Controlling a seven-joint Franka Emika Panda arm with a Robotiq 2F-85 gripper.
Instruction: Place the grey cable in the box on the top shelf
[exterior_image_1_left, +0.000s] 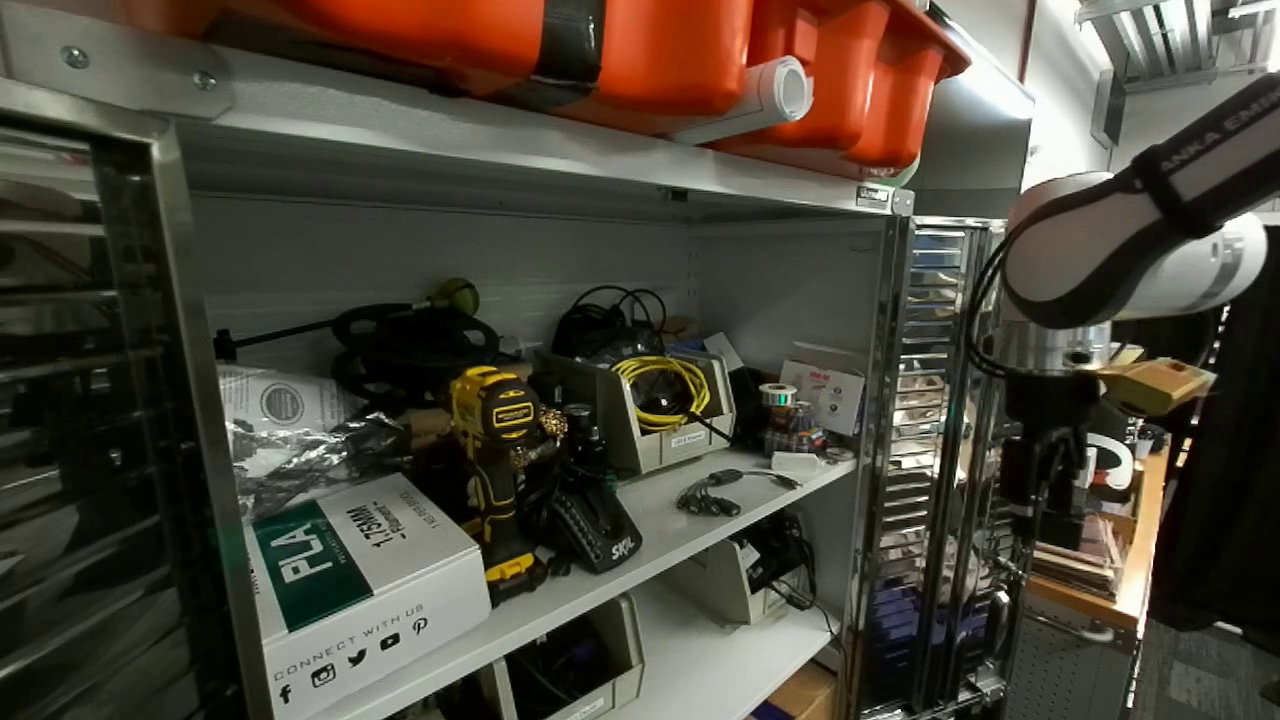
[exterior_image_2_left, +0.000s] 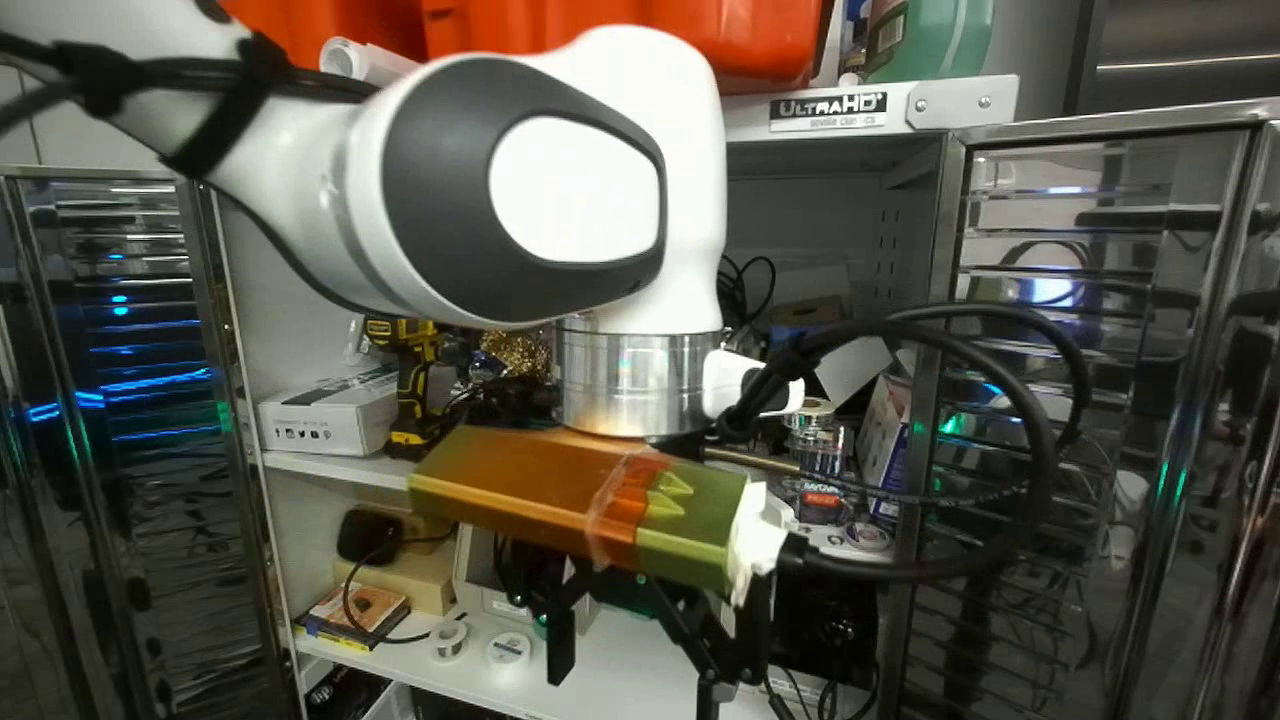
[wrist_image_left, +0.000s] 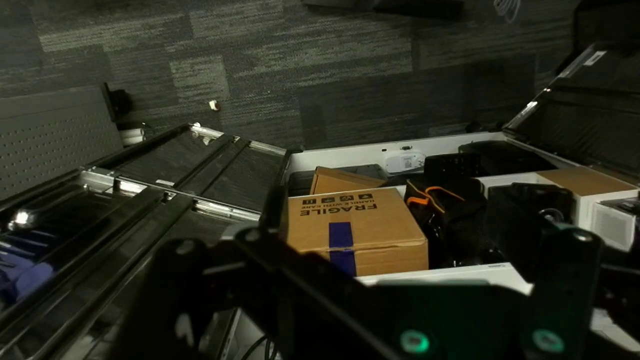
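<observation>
The grey cable (exterior_image_1_left: 712, 496) lies loose on the upper shelf (exterior_image_1_left: 655, 512), just in front of the bin (exterior_image_1_left: 655, 455), its plugs bunched and a thin lead trailing off. That bin, with a yellow cable (exterior_image_1_left: 699, 385) coiled at its mouth, is probably the task's box. Left of the bin in an exterior view sit the charger (exterior_image_1_left: 592, 522) and, farther off, the drill (exterior_image_1_left: 488, 470). The gripper (exterior_image_2_left: 635, 680) hangs well apart from the bin, fingers wide, nothing visible between them. The step in hand looks like the approach, no grasp yet made. The next move likely calls for reaching in before the bin and pinching the bunched plugs.
</observation>
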